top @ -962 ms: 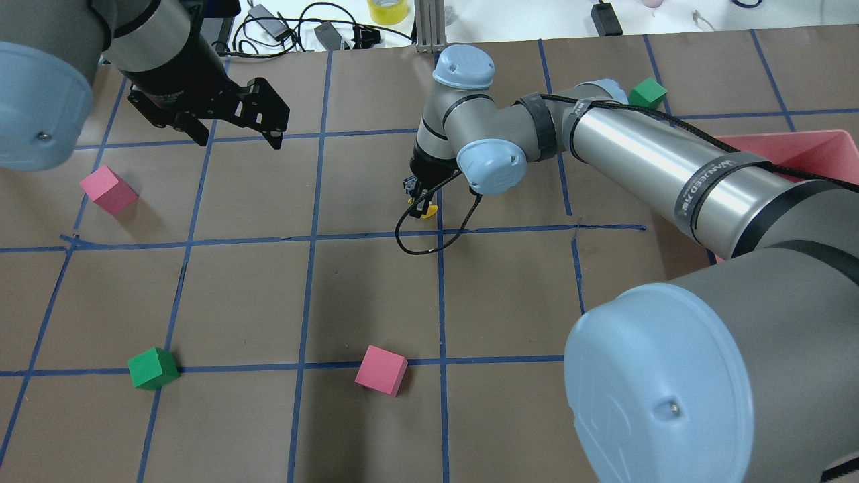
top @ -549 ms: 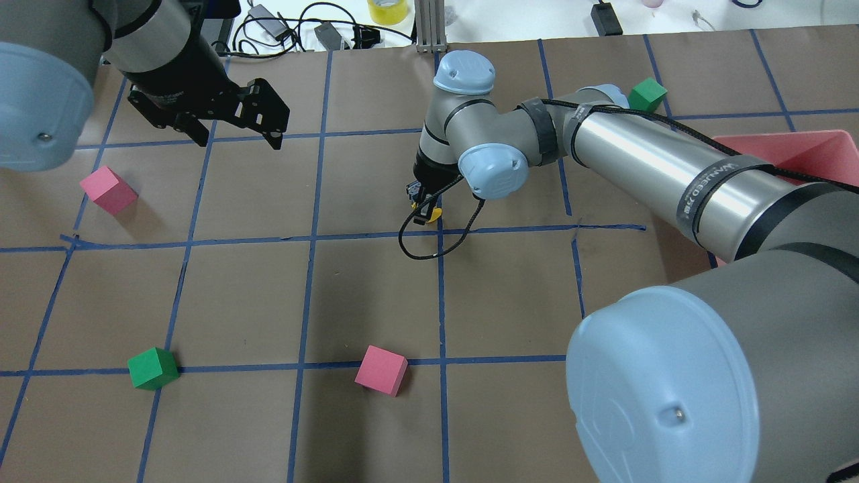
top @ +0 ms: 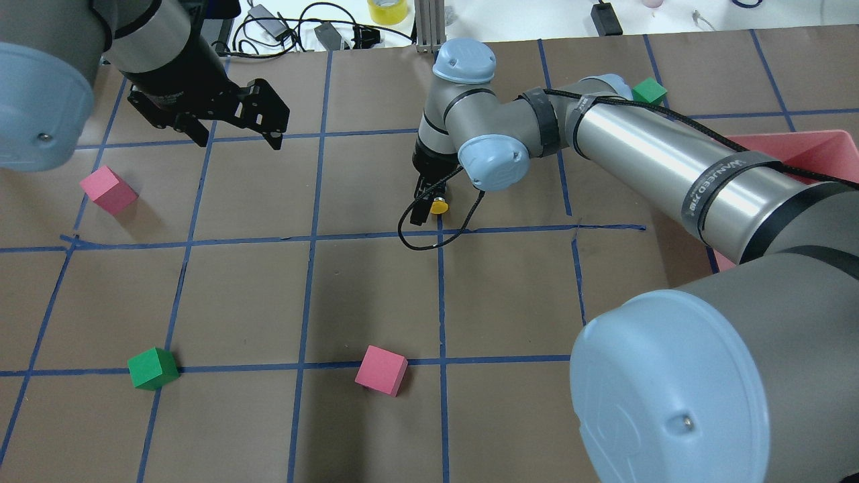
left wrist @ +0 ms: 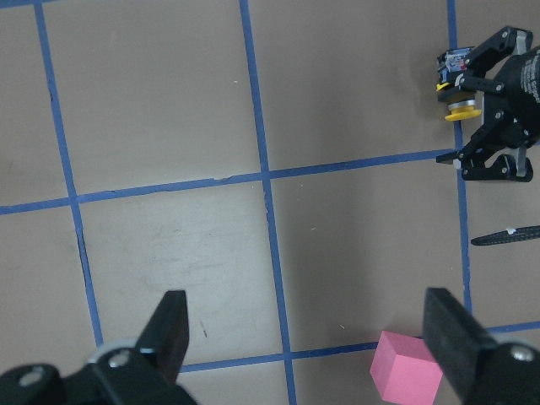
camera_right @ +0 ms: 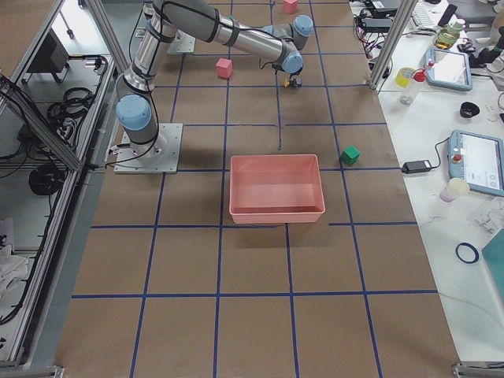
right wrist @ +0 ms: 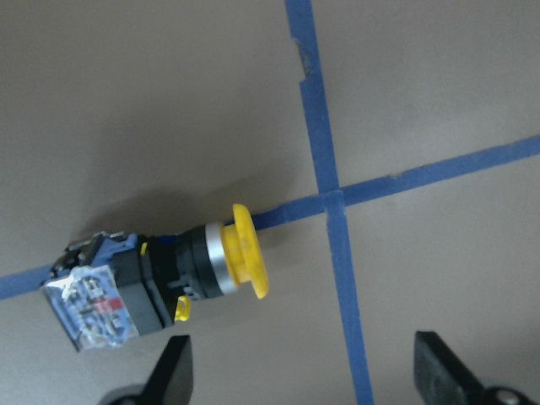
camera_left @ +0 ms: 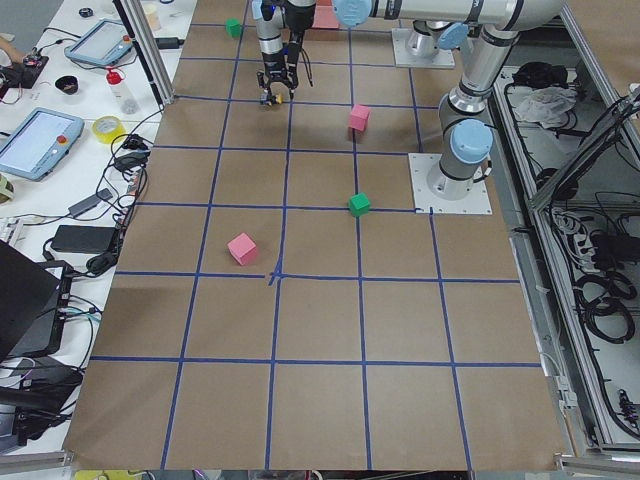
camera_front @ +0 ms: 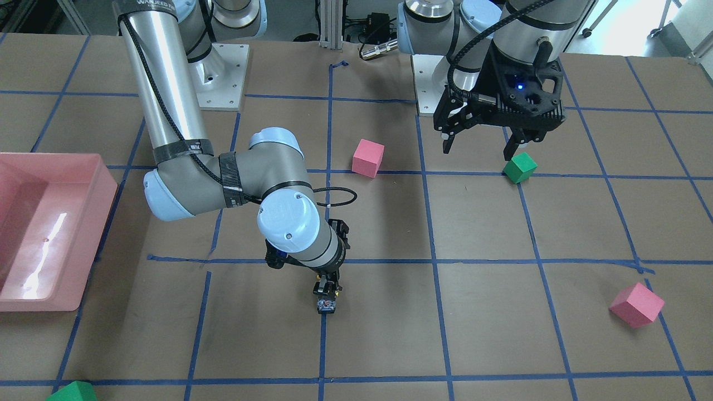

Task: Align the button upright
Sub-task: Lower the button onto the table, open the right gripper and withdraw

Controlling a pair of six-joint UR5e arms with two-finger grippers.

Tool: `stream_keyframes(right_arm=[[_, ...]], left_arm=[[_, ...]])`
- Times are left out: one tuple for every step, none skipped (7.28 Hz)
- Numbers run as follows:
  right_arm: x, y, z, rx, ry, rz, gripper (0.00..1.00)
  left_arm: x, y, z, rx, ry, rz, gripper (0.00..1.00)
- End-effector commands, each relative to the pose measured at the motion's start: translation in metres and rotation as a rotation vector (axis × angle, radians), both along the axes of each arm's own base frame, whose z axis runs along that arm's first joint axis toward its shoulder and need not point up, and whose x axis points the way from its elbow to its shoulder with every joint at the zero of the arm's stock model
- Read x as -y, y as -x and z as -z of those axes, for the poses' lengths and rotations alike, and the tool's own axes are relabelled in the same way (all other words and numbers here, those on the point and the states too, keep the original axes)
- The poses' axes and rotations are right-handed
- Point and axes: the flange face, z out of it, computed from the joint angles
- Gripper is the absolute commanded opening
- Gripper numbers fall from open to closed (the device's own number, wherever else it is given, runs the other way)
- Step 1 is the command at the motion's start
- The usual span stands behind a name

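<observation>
Down on the matte brown paper table [top: 369,295], the button [right wrist: 169,270] lay flat on its side, not upright. It stretched along a strip of blue tape, with its cap just beside the tape crossing [right wrist: 332,202], the spot to judge everything by. The cap was a round yellow disc flared like a mushroom, backed by a bright metal collar. Behind that came a blocky black body, then a clear, whitish terminal base with blue and red showing through at the end farthest from the crossing. A soft shadow hugged it on the paper, and the tape at the crossing looked a touch frayed. The right gripper [right wrist: 304,380] hung close over the button with its black fingers spread wide. Both tips were clear of the switch and gripped nothing, and a glossy black cable looped off the wrist near the crossing. The left gripper [top: 238,142] sat well apart from the crossing on the robot's left. Its angular black jaws were also parted and held nothing. A pink cube [top: 381,370] with crisp edges rested on the robot's side of the crossing, and a green cube [top: 153,368] lay farther out to the left. A smooth pink tray [camera_right: 276,214] with sloped walls stood well off to the crossing's right.
</observation>
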Motion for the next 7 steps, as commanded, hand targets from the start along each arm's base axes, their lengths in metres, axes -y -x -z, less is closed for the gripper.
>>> stream_keyframes(right_arm=[[-0.002, 0.002, -0.039, 0.010, 0.080, -0.068, 0.93], [-0.009, 0.017, -0.066, -0.043, 0.172, -0.270, 0.93], [-0.020, 0.036, -0.076, -0.152, 0.210, -0.459, 0.93], [-0.035, 0.059, -0.080, -0.185, 0.202, -0.670, 0.99], [-0.045, 0.102, -0.097, -0.165, 0.208, -0.836, 1.00], [-0.053, 0.148, -0.112, -0.132, 0.214, -1.065, 1.00], [-0.060, 0.188, -0.127, -0.096, 0.202, -1.234, 1.00]], left_arm=[[0.000, 0.000, 0.001, 0.000, -0.001, 0.000, 1.00], [0.000, 0.000, 0.003, -0.001, -0.006, 0.000, 1.00], [-0.003, 0.001, 0.009, -0.003, -0.018, -0.001, 1.00], [-0.006, 0.001, 0.015, -0.003, -0.023, -0.004, 1.00], [-0.005, 0.006, 0.026, -0.011, -0.029, -0.005, 1.00], [-0.006, 0.023, 0.035, -0.050, 0.014, 0.023, 1.00], [-0.011, 0.045, 0.055, -0.057, 0.084, 0.035, 1.00]])
